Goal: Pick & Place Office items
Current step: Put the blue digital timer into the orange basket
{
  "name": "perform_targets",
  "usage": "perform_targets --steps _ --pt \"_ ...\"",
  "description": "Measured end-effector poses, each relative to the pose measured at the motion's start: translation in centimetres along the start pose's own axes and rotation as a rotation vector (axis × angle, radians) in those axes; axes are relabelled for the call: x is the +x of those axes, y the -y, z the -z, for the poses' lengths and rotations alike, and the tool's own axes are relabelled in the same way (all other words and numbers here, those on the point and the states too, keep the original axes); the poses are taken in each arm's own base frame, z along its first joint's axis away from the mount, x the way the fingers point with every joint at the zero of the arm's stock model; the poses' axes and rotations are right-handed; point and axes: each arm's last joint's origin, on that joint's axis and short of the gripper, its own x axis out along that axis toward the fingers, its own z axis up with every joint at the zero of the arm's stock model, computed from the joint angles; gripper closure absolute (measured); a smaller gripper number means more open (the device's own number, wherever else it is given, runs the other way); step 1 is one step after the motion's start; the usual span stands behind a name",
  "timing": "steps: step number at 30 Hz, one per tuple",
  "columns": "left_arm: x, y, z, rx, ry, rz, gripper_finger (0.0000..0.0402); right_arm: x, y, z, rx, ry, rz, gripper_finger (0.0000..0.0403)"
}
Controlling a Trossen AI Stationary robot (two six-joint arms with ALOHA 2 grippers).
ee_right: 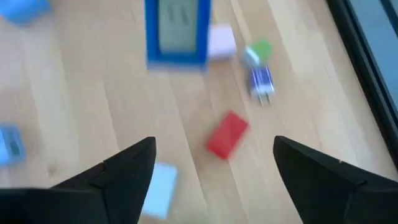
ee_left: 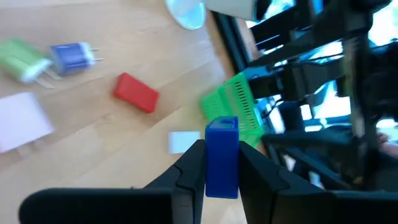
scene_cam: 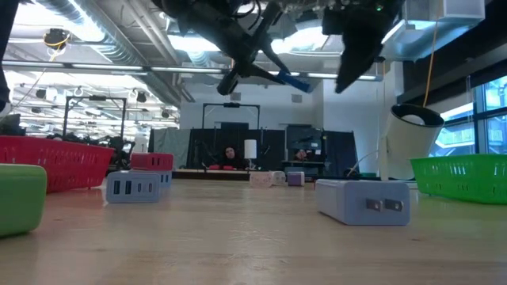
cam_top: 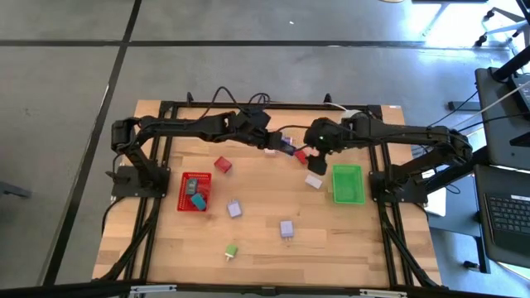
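My left gripper is shut on a blue block and holds it above the table's far middle. My right gripper stands open just to the right of it, above a red block that lies flat on the wood. It touches nothing. Other small items lie flat on the table. These are a red one, two lavender ones, a green one and a white one. My left gripper pinches the blue block's two long sides between its two fingers. The fingers lie along the block, whose free end sticks out past the fingertips. The fingers slant down from the table's left. The block is lifted clear of the table and tilted.
A green tray sits at the right, under my right arm. A red tray at the left holds teal pieces. A white lamp stands near the far edge. Bare wood lies along the near edge.
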Motion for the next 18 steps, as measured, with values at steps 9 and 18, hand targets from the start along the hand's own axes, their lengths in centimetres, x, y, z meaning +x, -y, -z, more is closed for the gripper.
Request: perform_targets --steps 9,18 --pt "-6.6 -0.3 1.0 0.075 -0.13 -0.19 0.0333 -0.8 0.3 0.4 -0.028 -0.077 0.026 0.0094" --pt "-15.6 0.0 5.9 0.07 -0.322 -0.375 0.0332 -0.8 0.4 -0.4 -0.014 0.006 0.073 0.0104"
